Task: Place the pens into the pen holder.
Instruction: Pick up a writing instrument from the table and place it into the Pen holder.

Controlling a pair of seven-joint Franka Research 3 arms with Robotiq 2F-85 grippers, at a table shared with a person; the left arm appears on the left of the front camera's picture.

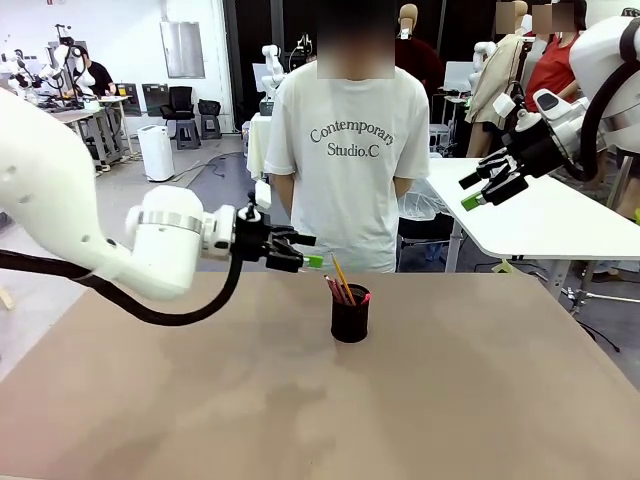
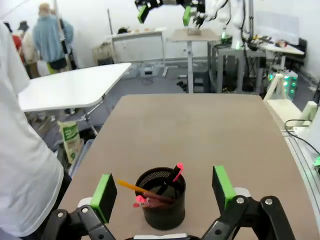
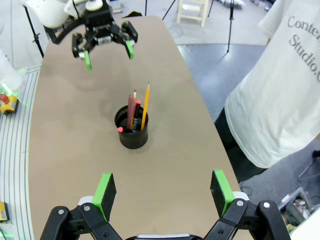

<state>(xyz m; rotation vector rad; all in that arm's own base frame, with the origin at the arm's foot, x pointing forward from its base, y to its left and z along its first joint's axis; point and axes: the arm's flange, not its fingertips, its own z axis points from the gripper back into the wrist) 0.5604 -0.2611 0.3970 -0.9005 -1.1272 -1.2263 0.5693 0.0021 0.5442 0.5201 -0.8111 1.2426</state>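
Pens [image 1: 342, 281], thin sticks, upright in round black mesh pen holder [image 1: 350, 318]; both grippers spread, empty.

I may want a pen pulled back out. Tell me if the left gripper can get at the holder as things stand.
Probably yes. The left gripper is open beside the holder, with bare table between them and nothing in the way.

Several pens [image 1: 343, 283] stand tilted inside the upright black mesh pen holder [image 1: 350, 318] mid-table.
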